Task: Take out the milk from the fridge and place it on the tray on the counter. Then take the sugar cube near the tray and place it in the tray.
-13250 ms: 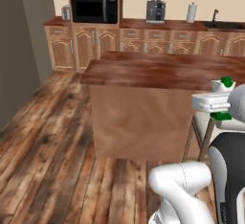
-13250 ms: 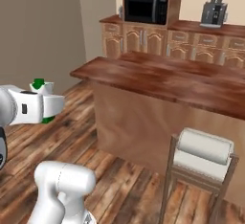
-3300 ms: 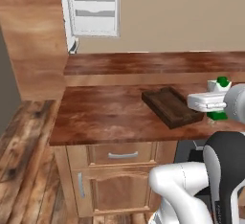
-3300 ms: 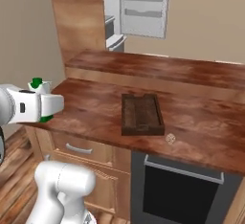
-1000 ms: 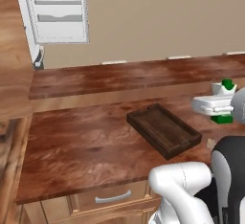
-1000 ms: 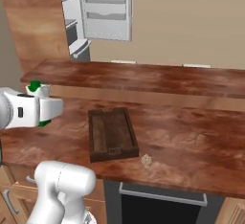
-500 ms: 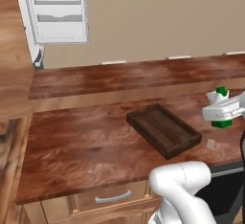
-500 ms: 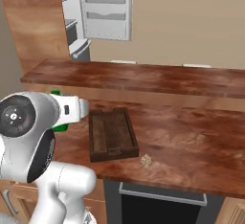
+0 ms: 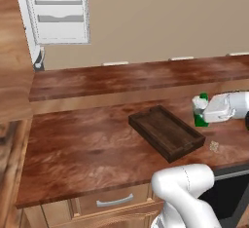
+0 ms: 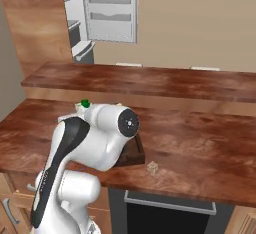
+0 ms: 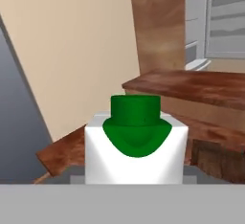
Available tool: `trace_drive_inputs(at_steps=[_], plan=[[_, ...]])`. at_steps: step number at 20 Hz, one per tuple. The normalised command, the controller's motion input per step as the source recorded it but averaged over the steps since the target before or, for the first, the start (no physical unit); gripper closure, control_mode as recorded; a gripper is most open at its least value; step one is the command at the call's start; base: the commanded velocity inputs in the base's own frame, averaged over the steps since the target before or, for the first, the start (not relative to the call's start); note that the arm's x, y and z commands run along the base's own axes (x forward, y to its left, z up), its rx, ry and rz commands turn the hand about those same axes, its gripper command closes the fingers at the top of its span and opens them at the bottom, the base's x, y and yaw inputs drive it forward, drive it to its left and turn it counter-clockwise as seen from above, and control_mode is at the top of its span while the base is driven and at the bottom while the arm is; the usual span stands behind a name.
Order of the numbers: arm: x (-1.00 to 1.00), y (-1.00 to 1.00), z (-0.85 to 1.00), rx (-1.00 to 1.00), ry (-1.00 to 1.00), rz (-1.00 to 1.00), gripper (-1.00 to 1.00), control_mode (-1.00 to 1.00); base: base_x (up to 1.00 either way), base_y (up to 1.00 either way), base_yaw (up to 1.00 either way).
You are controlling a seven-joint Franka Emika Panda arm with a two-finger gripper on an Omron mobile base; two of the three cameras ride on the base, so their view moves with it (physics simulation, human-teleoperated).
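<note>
My gripper (image 9: 201,111) is shut on the milk (image 9: 200,119), a small white carton with a green top, held just above the counter (image 9: 87,149) to the right of the tray (image 9: 165,132). The hand view has the milk (image 11: 135,146) close up and central, its green cap facing the camera. The dark-brown tray lies empty on the worktop. A tiny pale sugar cube (image 9: 214,146) sits on the counter just right of the tray's near corner, below the held carton. From the right, my arm hides most of the tray (image 10: 135,154); the sugar cube (image 10: 152,167) shows beside it. The fridge (image 9: 56,10) stands open at the far left.
A raised wooden ledge (image 9: 146,76) runs along the back of the counter below a beige wall. A dark oven front (image 10: 170,218) sits under the worktop beneath the sugar cube. Drawers with metal handles (image 9: 112,202) lie below the counter's left part.
The arm has swung the milk in from the side to a spot over the counter right of the tray. The base and the other things have kept still over the last second.
</note>
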Motion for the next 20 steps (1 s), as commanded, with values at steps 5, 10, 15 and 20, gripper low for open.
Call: trace_drive_inputs(at_steps=[5, 10, 15, 20], plan=[[1.00, 0.32, -0.67, 0.14, 0.06, 0.13, 1.00, -1.00, 0.00, 0.00, 0.00], [0.90, 0.08, -0.44, -0.01, 0.09, 0.01, 1.00, -1.00, 0.00, 0.00, 0.00], [0.57, 0.00, -0.08, -0.01, -0.01, 0.00, 1.00, -1.00, 0.00, 0.00, 0.00], [0.25, 0.00, -0.07, 0.00, -0.14, 0.02, 1.00, -1.00, 0.00, 0.00, 0.00]])
